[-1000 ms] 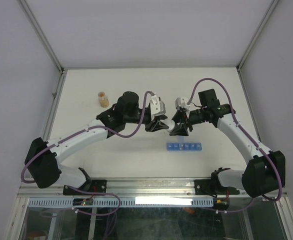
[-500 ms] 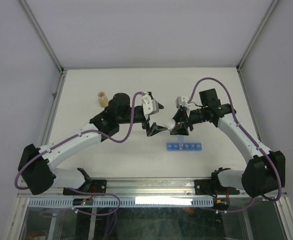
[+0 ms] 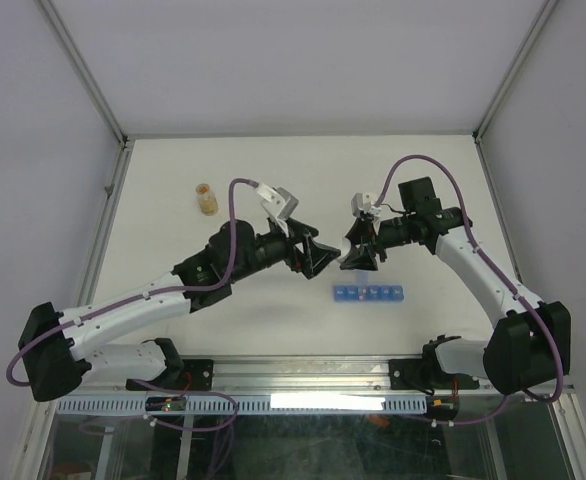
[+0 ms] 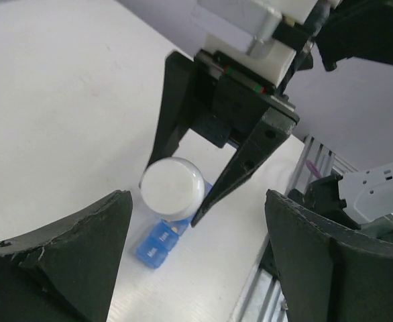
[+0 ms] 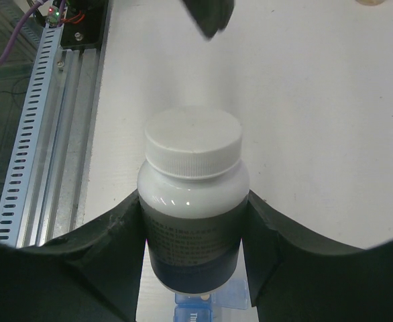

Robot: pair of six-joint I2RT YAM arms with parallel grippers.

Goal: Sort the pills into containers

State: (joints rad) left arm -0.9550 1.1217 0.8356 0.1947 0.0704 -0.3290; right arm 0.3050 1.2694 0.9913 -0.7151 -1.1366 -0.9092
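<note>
My right gripper [image 5: 193, 199] is shut on a white pill bottle [image 5: 193, 208] with a white ribbed cap [image 5: 193, 149] still on it. It holds the bottle sideways well above the blue containers strip [image 3: 370, 294]. The pills inside the bottle are hidden. One small tan pill [image 5: 204, 295] shows in an open compartment under the bottle. My left gripper [image 4: 195, 204] is open and faces the cap [image 4: 172, 188] end-on from a short distance, touching nothing. In the top view the left gripper [image 3: 318, 258] is just left of the right gripper [image 3: 358, 255].
A small clear bottle with orange-tan contents [image 3: 206, 197] stands at the back left of the white table [image 3: 293, 180]. The aluminium rail [image 5: 42, 134] runs along the table's near edge, close to the containers strip [image 4: 157, 245].
My left gripper has opened off the bottle's cap end and drawn slightly back, and its arm has swung and turned. The right gripper and bottle have stayed put.
</note>
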